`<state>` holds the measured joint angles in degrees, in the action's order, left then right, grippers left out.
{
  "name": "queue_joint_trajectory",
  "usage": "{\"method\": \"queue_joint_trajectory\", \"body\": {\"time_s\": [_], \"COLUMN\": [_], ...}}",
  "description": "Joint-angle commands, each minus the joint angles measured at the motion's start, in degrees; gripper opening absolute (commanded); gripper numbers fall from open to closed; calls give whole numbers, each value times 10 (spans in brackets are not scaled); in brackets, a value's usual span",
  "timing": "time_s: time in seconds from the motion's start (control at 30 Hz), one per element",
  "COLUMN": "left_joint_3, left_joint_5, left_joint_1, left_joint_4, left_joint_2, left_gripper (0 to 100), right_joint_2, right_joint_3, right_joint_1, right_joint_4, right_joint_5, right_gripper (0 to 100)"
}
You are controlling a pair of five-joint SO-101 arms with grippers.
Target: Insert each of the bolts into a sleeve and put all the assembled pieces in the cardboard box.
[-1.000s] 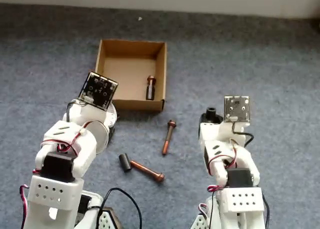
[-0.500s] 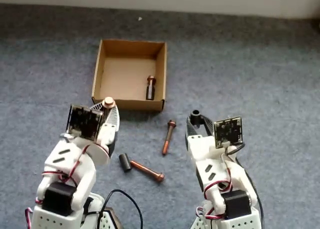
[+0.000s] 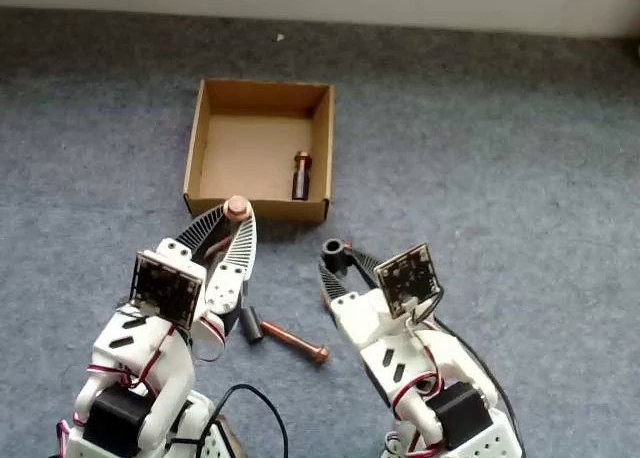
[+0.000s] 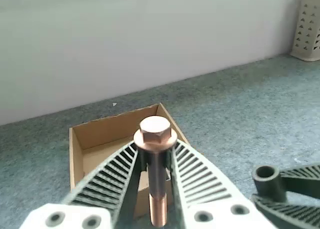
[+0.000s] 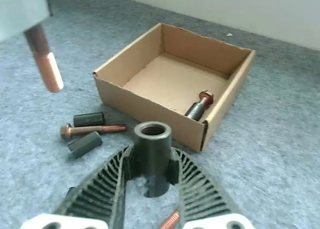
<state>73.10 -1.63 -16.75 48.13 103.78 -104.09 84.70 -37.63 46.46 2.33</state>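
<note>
Both arms swung inward; left tool (image 3: 233, 224) grips bolt (image 4: 155, 135), right tool (image 5: 152, 158) grips sleeve (image 5: 152, 137)

I have my left arm (image 3: 150, 348) raised at the near left, wrist pitched forward so the left gripper (image 3: 237, 213) points away from the base, its ribbed fingers (image 4: 197, 176) pinched on an upright bolt (image 4: 155, 139). My right arm (image 3: 410, 363) sits beside it, angled toward the left one, with the right gripper (image 3: 337, 259) clamped around an upright sleeve (image 5: 152, 144), near the other gripper but apart.
</note>
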Motion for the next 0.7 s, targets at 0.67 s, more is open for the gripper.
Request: {"method": "queue_joint_trajectory", "body": {"time_s": [0.67], "left_joint_3": [-93], "left_joint_5": [-138], "left_joint_1": [-95], "left_joint_4": [-41], "left_joint_2": [3], "left_gripper": [6], "right_joint_2": [-7], "right_joint_3": [1], "right_joint_1": [-95], "right_joint_4": [-98], "right_joint_5": [52], "right_gripper": [6]}}
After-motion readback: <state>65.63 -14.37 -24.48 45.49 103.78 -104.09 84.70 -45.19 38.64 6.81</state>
